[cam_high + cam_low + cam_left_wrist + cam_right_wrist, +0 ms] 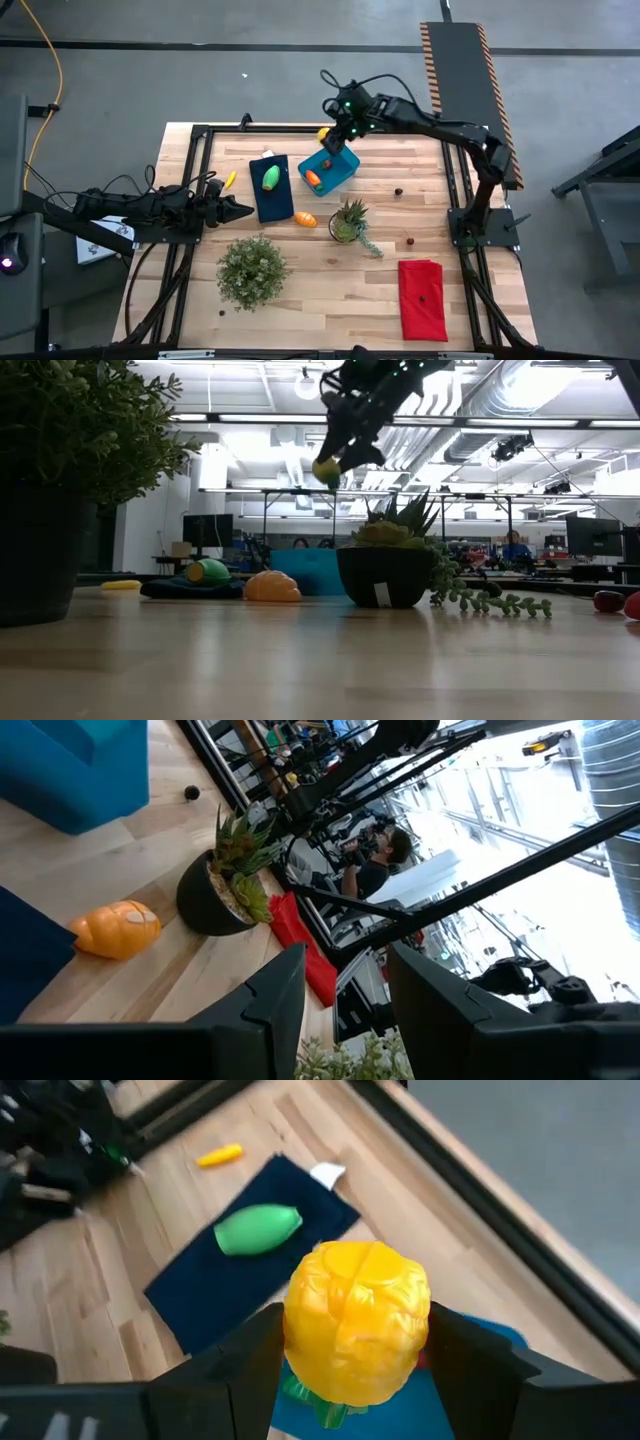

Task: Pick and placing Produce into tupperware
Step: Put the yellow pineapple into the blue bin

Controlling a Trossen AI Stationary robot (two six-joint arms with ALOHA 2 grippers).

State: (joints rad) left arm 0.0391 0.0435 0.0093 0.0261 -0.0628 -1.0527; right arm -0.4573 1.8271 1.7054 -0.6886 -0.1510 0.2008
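Note:
My right gripper (334, 136) hangs over the far end of the blue tupperware (330, 170), shut on a yellow bell pepper. An orange carrot (313, 178) lies inside the tupperware. A green oval (271, 178) lies on a dark blue cloth (270, 200) to the tub's left. An orange oval (306, 218) rests on the bare wood nearer the front. A small yellow piece (230, 180) lies left of the cloth. My left gripper (238, 210) waits at the table's left, level and open, with nothing between its fingers. My right gripper pinches the pepper by two opposite sides (300, 1330) between its two fingers (245, 1365). The fingers slant downward from the table's far right. The pepper (326, 470) is lifted clear, high above the table and the tub.
A spiky plant in a dark pot (348, 222) stands just in front of the tupperware. A bushy potted plant (252, 270) stands front left. A red cloth (422, 298) lies front right. Two small dark berries (398, 191) (410, 241) lie on the wood.

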